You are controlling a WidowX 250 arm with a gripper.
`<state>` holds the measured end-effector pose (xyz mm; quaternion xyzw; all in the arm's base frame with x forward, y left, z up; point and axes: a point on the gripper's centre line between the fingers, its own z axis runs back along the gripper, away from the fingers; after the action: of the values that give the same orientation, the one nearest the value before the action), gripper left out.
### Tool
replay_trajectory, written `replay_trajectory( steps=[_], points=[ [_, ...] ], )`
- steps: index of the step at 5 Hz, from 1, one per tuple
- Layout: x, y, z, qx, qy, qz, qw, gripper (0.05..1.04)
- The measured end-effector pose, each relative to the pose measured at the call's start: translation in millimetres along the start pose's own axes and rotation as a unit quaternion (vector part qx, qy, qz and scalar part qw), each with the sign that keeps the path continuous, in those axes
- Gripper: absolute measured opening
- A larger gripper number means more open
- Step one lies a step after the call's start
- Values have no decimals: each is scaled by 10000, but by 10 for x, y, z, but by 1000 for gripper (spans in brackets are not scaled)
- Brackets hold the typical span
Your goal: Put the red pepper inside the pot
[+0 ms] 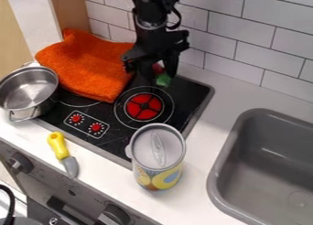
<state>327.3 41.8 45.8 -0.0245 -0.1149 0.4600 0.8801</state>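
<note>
- Black gripper (159, 74): clamped on the pepper (158, 68) above the rear of the stove (121, 140); its arm is cut off by the top edge.
- Pepper: outside the pot (44, 104); red and green parts show, the rest concealed by the gripper, so its full outline cannot be read.
- Pot: metal, left side cropped by the view edge.
- Towel (92, 66): orange, masks the stove's rear left.
- Can (158, 162): upright, obscures the stove's front right corner.
- Knife (59, 148): yellow handle, fully exposed on the counter (101, 174).
- Sink (235, 141): grey, cropped at right.
</note>
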Motion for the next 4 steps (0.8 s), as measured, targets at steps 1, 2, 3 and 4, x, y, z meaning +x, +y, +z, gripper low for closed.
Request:
replay_trajectory(
  steps=[1,2,3,4],
  points=[
    [19,169,149,40,95,-178,9998,498],
    [115,446,234,261,386,-214,9987,498],
    [351,702,302,383,418,-341,9978,498],
    [669,996,380,311,361,-653,9967,498]
  ],
)
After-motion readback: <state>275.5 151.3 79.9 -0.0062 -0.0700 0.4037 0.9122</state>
